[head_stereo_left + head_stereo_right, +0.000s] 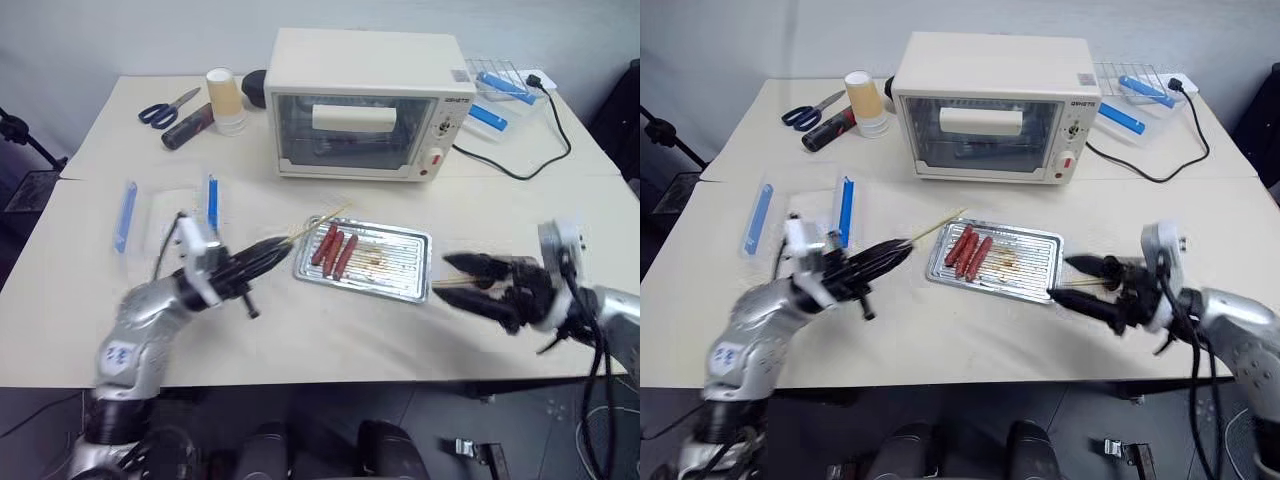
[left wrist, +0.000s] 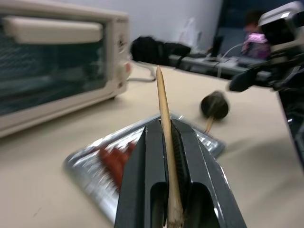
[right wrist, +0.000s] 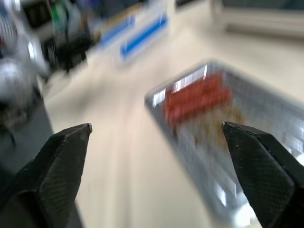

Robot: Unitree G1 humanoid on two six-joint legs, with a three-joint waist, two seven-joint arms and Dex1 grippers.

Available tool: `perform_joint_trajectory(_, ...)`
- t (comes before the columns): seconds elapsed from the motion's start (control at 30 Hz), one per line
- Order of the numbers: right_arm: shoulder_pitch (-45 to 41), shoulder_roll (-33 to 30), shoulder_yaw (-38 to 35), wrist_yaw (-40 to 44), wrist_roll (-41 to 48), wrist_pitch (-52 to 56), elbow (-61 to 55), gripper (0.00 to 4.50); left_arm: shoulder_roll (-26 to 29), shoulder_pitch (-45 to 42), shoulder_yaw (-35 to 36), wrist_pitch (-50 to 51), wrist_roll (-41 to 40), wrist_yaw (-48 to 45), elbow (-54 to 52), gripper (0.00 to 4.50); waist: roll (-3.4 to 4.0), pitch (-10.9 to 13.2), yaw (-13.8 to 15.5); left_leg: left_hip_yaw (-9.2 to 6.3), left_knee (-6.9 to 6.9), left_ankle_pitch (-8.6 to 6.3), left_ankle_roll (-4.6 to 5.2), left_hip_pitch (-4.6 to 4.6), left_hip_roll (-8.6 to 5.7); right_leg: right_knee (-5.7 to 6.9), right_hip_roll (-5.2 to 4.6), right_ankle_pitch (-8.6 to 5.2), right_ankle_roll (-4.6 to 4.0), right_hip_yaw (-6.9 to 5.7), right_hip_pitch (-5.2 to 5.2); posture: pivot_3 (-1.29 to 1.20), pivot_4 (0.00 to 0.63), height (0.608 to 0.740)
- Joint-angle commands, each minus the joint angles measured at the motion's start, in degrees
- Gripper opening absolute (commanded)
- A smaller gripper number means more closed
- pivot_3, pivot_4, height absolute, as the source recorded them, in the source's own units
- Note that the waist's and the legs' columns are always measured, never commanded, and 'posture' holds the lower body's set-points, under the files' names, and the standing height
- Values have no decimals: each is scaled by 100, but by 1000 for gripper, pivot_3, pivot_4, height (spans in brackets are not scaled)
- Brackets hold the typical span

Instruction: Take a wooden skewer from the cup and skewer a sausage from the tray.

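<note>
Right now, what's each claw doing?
Left claw: closed on the wooden skewer.
Right claw: open, holding nothing.

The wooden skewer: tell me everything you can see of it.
The wooden skewer is a thin, straight, pale tan stick, bare wood by its look, tapering to a point. The left gripper is shut on its lower part, its two black fingers pressing it from either side. The pointed end sticks out well past the fingertips, aimed toward the tray and reaching over its near corner beside the sausages. It touches nothing but the fingers.
</note>
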Motion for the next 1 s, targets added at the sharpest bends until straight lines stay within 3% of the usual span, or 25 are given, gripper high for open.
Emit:
perform_joint_trajectory(0.03, -35, 21, 94, 162, -160, -253, -368, 4444, 197, 341, 412, 42, -247, -7, -503, 0, 0, 0, -1, -1, 1, 0, 0, 11, 0, -1, -1, 0, 0, 0, 12, 0, 150, 740)
perform_joint_trajectory(0.13, -562, 287, 675, -382, -476, -140, -518, 4444, 345, 666, 713, 105, -297, 55, -610, 0, -1, 0, -15, -44, 1, 1, -1, 18, 5, -4, -1, 2, -3, 2, 14, 0, 150, 740)
perform_joint_trajectory(0.23, -1441, 300, 1753, -1178, -1138, 720, -601, 4444, 412, 823, 883, 144, -340, 85, -634, 0, 0, 0, -45, -47, 0, 2, -4, 19, 6, -1, 0, 0, -6, 3, 7, 0, 150, 740)
perform_joint_trajectory(0.43, -3065, 1595, 2759, -2688, -1762, 2011, 183, 4444, 376, 899, 850, 201, -340, 122, -704, 0, -1, 0, -44, -56, -2, 4, -8, 6, 6, 10, -1, 2, -11, -4, -3, 0, 150, 740)
perform_joint_trajectory(0.7, -3919, 3005, 3078, -3963, -2973, 1807, 1395, 4444, 241, 1021, 847, 206, -334, 257, -806, 0, -4, -2, -71, -39, -3, 5, -9, -15, 0, 15, -2, 2, -11, -12, -22, 0, 150, 740)
perform_joint_trajectory(1.0, -3869, 3144, 3082, -3923, -3373, 1826, 1386, 4444, 164, 1145, 855, 164, -322, 350, -912, 0, -4, -2, -165, -33, -6, 5, -10, -17, 2, 25, -1, 2, -11, -8, -32, 0, 150, 740)
